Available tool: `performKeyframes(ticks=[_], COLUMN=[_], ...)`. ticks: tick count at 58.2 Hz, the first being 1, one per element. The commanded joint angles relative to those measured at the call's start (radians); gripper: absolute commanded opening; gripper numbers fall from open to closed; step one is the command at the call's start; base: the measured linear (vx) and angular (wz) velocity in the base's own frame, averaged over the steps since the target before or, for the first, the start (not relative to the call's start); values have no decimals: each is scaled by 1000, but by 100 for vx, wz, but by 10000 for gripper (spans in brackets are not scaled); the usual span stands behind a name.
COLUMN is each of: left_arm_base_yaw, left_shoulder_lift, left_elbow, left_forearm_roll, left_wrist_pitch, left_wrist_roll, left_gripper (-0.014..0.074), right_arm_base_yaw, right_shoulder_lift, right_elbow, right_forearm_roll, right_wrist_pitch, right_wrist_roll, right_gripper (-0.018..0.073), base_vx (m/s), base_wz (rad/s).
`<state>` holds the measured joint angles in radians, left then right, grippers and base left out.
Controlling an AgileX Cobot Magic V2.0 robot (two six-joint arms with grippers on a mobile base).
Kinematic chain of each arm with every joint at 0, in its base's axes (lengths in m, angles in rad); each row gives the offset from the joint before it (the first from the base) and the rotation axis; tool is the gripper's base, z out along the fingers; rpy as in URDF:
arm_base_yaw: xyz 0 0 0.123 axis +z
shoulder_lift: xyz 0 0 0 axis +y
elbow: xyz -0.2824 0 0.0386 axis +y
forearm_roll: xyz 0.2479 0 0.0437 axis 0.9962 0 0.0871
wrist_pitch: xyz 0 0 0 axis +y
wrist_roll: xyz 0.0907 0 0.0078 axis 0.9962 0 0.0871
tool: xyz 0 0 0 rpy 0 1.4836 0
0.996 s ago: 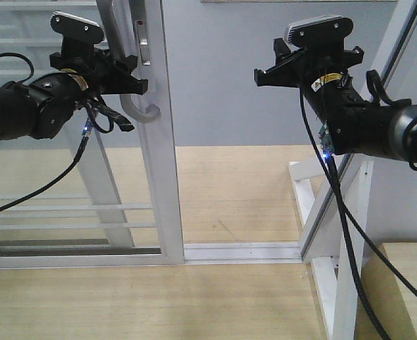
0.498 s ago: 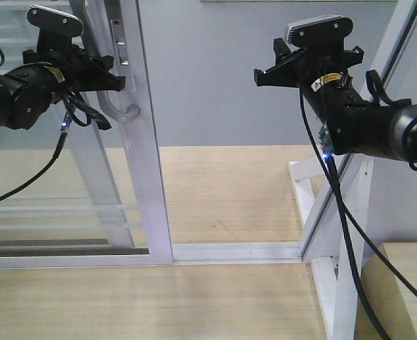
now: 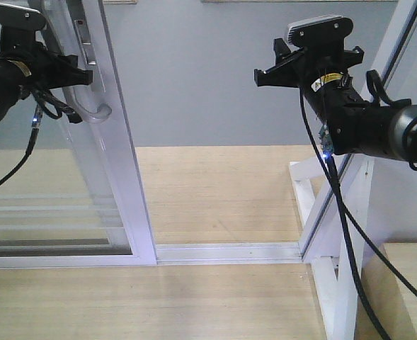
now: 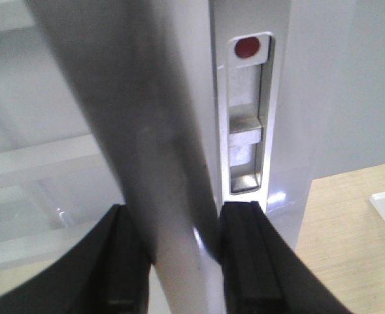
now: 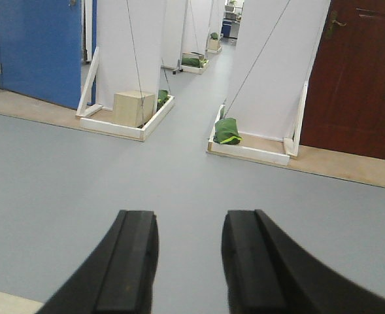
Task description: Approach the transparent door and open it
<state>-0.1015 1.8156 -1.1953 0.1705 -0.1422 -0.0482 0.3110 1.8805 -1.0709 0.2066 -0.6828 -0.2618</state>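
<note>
I have the left hand (image 3: 70, 71) in the upper left of the front view, clamped on the curved grey pull handle (image 3: 88, 99) of the transparent door (image 3: 112, 163), and that grip is my only purchase on the panel. The left wrist view confirms it: both black fingers (image 4: 241, 255) sit at the bottom of the frame with the grey bar of the handle (image 4: 172, 216) filling the space between them, pressed on each side. Just right of the bar, in the upper centre of that view, the lock plate (image 4: 248, 118) shows a red dot (image 4: 247, 47) and a metal latch recess, so I am gripping low on the handle, below the lock. The door's white frame (image 3: 134, 212) runs diagonally down to the white floor track (image 3: 229, 251) at lower centre, and a broad gap of wooden floor (image 3: 215, 191) and grey wall shows between it and the slanted white post (image 3: 335, 191) at right. I judge the door already well open. The right hand (image 3: 265, 74) hangs idle in the upper right of the front view, touching nothing; its wrist view shows the two fingers (image 5: 130, 261) apart with grey floor (image 5: 81, 176) and white partitions (image 5: 270, 59) beyond. I keep it back there so it stays clear of the doorway.
</note>
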Motion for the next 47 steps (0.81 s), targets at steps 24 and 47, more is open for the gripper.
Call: performKeyframes(ticks=[24, 47], left_arm_base_yaw=[22, 22], left_shoulder_lift=[-357, -546], left_elbow=[292, 509], left_forearm_roll=[10, 8], left_wrist_pitch=[-193, -199], left_wrist_roll=[17, 66], left_gripper=[217, 217], right_arm_base_yaw=[-3, -3], right_shoulder_lift=[-53, -278], right_elbow=[-25, -25], right_forearm_roll=[-9, -12], right_wrist_pitch=[-36, 353], right_wrist_roll=[-7, -59], right_gripper=[329, 221], base_vx=[0, 0], base_wz=[0, 0])
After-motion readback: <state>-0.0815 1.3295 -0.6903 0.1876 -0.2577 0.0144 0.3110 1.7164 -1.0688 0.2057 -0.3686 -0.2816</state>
